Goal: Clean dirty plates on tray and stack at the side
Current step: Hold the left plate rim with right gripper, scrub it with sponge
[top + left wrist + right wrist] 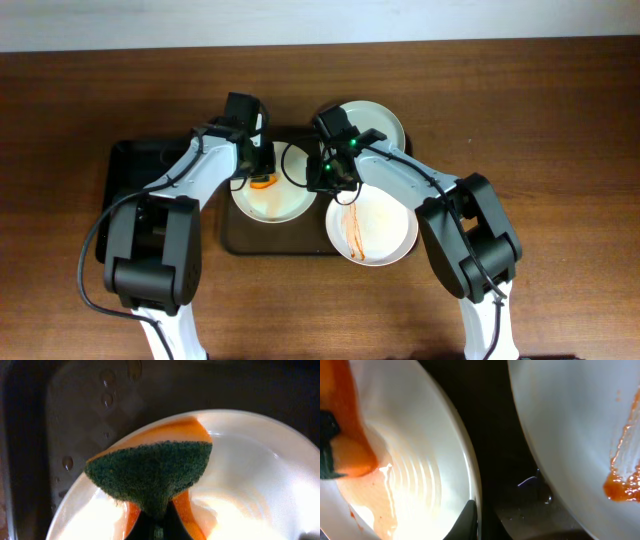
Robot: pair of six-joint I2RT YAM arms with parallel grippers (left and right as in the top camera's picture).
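Left gripper (pixel 156 529) clamps the sponge (pixel 150 472) onto the sauce-smeared plate (pixel 250 475) on the tray (pixel 240 240). Right gripper (pixel 470 520) seems pinched on its 3 o'clock rim, likely steadying it.

Brown tray (pixel 240 243) lay mid-table
Left plate (pixel 275 205) was smeared orange; near-right plate (pixel 385 235), sauce-streaked, overhung its corner; far plate (pixel 383 120) looked plain

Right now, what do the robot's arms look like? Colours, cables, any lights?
Both the left arm and the right arm have white tube-like links joined by chunky black joint housings, the biggest near the bottom of the overhead view. Thin black cables loop along each. The right arm shows small green lights near its wrist. The jaws are black.
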